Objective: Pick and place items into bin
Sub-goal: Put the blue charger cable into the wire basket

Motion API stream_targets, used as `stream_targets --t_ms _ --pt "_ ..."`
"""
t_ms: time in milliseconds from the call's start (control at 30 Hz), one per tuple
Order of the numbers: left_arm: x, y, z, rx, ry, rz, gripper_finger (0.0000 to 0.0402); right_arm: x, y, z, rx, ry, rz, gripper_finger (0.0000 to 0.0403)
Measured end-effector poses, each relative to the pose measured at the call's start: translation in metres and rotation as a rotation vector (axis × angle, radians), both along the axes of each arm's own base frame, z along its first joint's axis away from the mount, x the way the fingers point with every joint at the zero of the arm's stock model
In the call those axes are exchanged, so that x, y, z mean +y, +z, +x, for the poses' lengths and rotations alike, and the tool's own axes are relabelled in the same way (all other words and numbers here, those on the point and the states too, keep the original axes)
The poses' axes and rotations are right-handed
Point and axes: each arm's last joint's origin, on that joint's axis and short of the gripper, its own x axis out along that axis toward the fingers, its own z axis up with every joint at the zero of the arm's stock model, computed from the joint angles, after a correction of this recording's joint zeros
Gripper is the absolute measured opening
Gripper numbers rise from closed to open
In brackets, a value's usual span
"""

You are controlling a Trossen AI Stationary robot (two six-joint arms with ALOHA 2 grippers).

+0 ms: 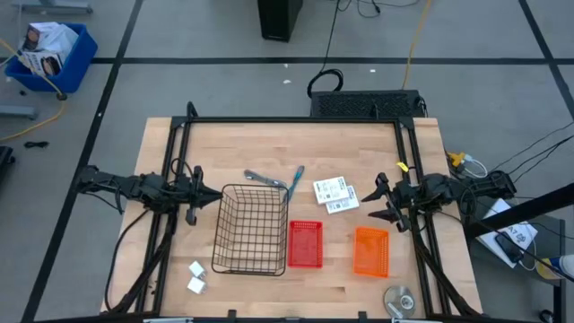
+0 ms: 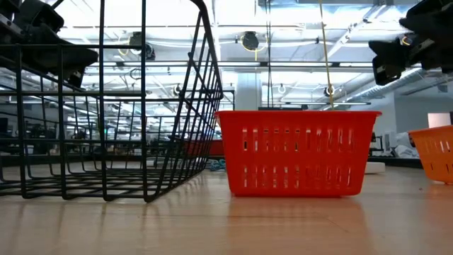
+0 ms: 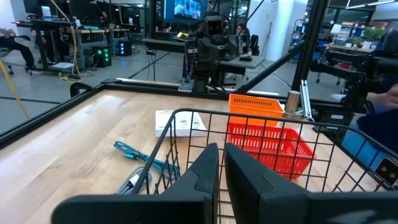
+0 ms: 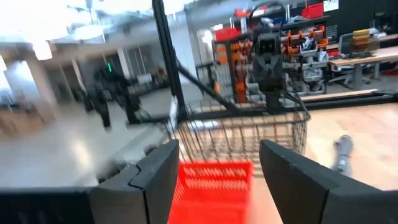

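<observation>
Two bundled cables, one teal and one grey, lie on the wooden counter (image 1: 170,269) just behind the black wire basket (image 1: 251,230), long axes converging toward its far right corner. Only the high view shows two small white blocks (image 1: 195,276) left of the basket's near corner. Left tool (image 1: 215,194): fingers together, empty. Right tool (image 1: 380,201): fingers apart, empty.

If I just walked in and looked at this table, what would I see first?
Probably the big black wire basket in the middle of the table, with a bright red bin right beside it and an orange bin a little farther to the right. Behind them lie two bundled cables, one teal and one grey, and two flat white boxes, and two dark robot arms wait at the left and right edges.
</observation>
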Motion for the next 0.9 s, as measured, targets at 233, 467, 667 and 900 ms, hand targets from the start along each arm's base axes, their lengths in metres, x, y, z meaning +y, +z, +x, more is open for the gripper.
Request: stream_targets --t_ms 233,467,667,900 --pt "0.000 0.000 0.000 0.000 0.000 0.000 0.0033 0.000 0.005 -0.001 -0.018 0.017 0.123 0.0216" --pt "0.000 0.000 0.000 0.000 0.000 0.000 0.0033 0.001 0.010 -0.002 -0.051 0.063 0.209 0.0215" --pt "0.000 0.000 0.000 0.000 0.000 0.000 0.0033 0.003 0.010 0.000 -0.046 0.116 0.177 0.0215" --pt "0.000 0.000 0.000 0.000 0.000 0.000 0.0033 0.009 0.016 0.006 -0.095 0.160 0.159 0.0214"
